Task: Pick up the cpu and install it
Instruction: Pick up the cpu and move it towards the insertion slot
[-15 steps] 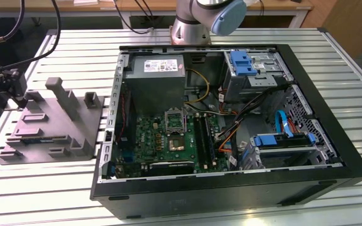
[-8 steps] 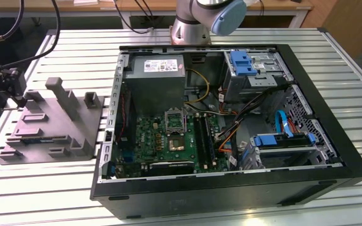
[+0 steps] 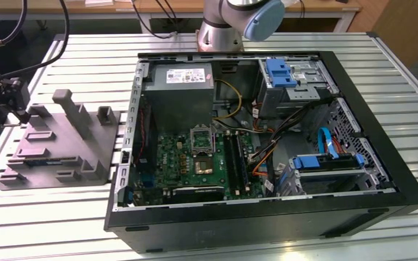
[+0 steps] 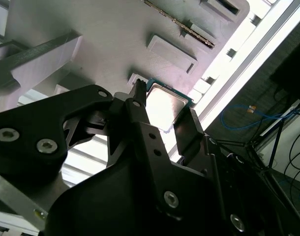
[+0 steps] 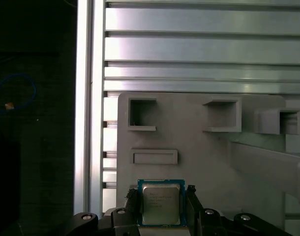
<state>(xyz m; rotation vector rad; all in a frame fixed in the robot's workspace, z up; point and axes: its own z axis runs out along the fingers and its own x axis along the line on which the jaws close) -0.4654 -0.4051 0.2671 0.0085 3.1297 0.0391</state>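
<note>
The cpu (image 5: 161, 206), a small square chip with a silvery top and a thin dark rim, is held in my gripper above the grey fixture plate (image 5: 199, 157). In both wrist views my gripper (image 5: 161, 193) is around it. One black finger (image 5: 132, 197) stands close at one side of the chip and the other close at the opposite side, and the gripper is closed on it. The second wrist view shows the cpu (image 4: 165, 109) between the same fingers (image 4: 188, 123) of my gripper (image 4: 164, 102). In the exterior view my gripper (image 3: 13, 106) hangs at the far left over the fixture plate (image 3: 56, 147).
The open computer case (image 3: 267, 217) takes up the middle and the exterior view's right. Inside it a green board (image 3: 183, 163) carries a silvery socket frame (image 3: 202, 142), with a grey power-supply box (image 3: 183, 89) behind. Upright posts (image 3: 71, 109) rise from the fixture plate, and the slatted table's edge (image 5: 83, 123) runs close by.
</note>
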